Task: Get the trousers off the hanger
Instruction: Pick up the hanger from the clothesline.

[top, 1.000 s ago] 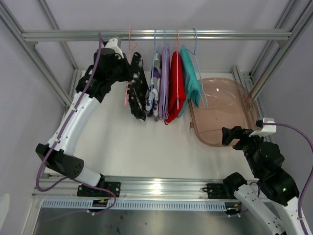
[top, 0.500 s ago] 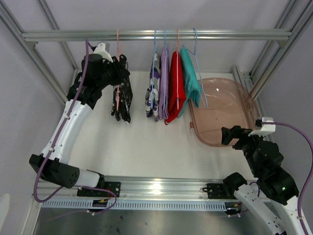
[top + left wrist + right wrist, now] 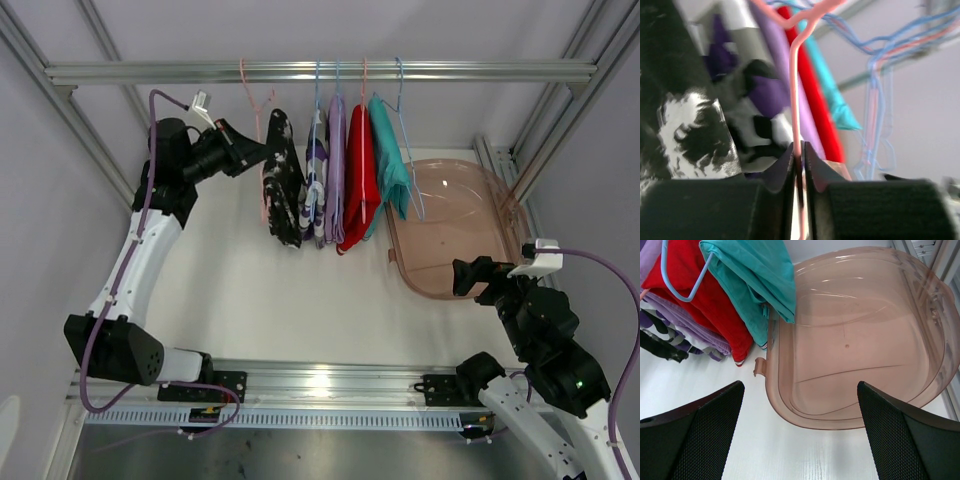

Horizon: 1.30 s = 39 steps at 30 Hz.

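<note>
The left gripper is pulling back from a swing. Half a second ago it was holding the pink hanger and the black trousers out to the left, well apart from the other pairs. Now the black trousers are hanging against the patterned pair again, and the hanger's hook is sitting tilted on the rail. The gripper is back about where it was before the swing.

In my judgement the tug has not freed anything. All five pairs are hanging under the rail: black, patterned, lilac, red and teal. No trousers are lying in the tub or on the worktop. The first pair is not yet off.

The top view is not showing what the left gripper is doing at its tips. The left wrist view does: the jaws are nearly together, pinching the thin pink wire between them, with the speckled black cloth just beside. So the grip is on the hanger, not the cloth.

The right gripper is waiting with its jaws spread wide and nothing between them. Its wrist view is looking down into the tub, where the teal hem is hanging over the rim.
</note>
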Available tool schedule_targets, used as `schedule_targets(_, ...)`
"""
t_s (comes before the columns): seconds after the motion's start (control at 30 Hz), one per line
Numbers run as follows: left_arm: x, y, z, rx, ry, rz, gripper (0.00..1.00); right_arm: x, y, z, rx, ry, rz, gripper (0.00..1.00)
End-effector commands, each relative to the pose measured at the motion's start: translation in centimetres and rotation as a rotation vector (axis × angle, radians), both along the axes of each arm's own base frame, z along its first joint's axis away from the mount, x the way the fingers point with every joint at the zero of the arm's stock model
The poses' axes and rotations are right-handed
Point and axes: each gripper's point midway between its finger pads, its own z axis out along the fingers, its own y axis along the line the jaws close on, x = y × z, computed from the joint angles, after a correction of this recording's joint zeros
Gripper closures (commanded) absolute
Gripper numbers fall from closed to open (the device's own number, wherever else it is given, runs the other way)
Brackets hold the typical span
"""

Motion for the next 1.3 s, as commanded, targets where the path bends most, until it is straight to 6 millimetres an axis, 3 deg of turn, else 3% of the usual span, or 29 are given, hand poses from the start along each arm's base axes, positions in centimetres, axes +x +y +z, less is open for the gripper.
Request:
schedule_targets(0.0, -2.4, -1.6, 6.0, -0.184, -0.132, -0.182, 0.92, 0.3, -0.2, 0.0, -0.010, -0.001, -0.018, 0.00)
schedule_targets(0.1, -3.1, -2.4, 7.1, -0.262, -0.140, -0.263, 0.99, 0.4, -0.2, 0.0, -0.013, 0.002, -0.017, 0.01)
schedule_targets(0.3, -3.3, -2.9, 8.5, -0.357, -0.121, -0.323, 1.00, 0.4, -0.2, -0.1, -0.015, 0.005, -0.021, 0.00)
schedule_targets(0.53, -4.0, -2.5, 11.6, -0.453, -0.193, -0.323, 1.00, 0.5, -0.2, -0.2, -0.017, 0.012, -0.023, 0.00)
schedule_targets(0.77, -5.2, -1.9, 14.4, -0.429, -0.287, -0.273, 1.00, 0.6, -0.1, -0.3, -0.023, 0.018, -0.023, 0.01)
schedule_targets(1.13, -7.3, -0.2, 15.4, -0.331, -0.354, -0.158, 1.00, 0.9, 0.4, 0.1, -0.033, 0.039, -0.001, 0.01)
schedule_targets(1.27, -8.4, 0.1, 14.8, -0.286, -0.371, -0.135, 1.00, 1.0, 0.6, 0.2, -0.034, 0.041, 0.007, 0.01)
